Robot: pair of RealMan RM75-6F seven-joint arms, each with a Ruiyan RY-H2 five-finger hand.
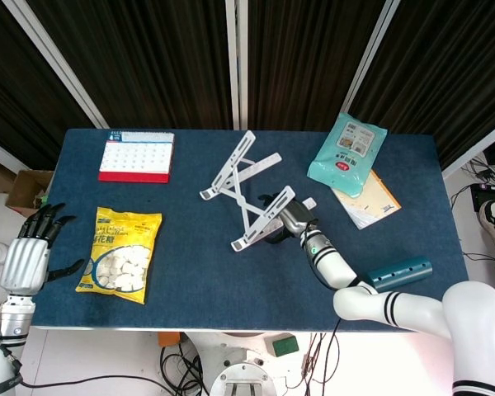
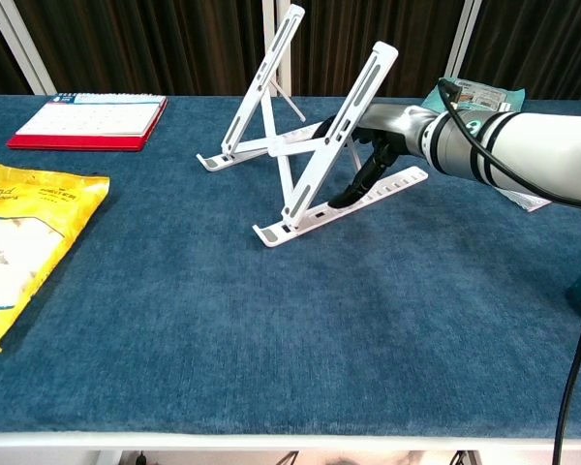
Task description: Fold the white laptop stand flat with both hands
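Note:
The white laptop stand (image 1: pixel 246 191) stands unfolded in the middle of the blue table (image 1: pixel 190 285), its two upper rails raised steeply (image 2: pixel 305 145). My right hand (image 1: pixel 284 221) reaches in from the right and pushes the stand's right-hand upper rail. In the chest view the right hand (image 2: pixel 360 150) has dark fingers behind that rail and the thumb down by the base bar. My left hand (image 1: pixel 26 257) hangs off the table's left edge, fingers spread, holding nothing. It is out of the chest view.
A red-and-white desk calendar (image 1: pixel 136 156) lies at the back left, and a yellow snack bag (image 1: pixel 121 254) at the front left. A teal wipes pack (image 1: pixel 347 153) on a booklet (image 1: pixel 373 200) is at the back right. A teal cylinder (image 1: pixel 396 273) lies front right.

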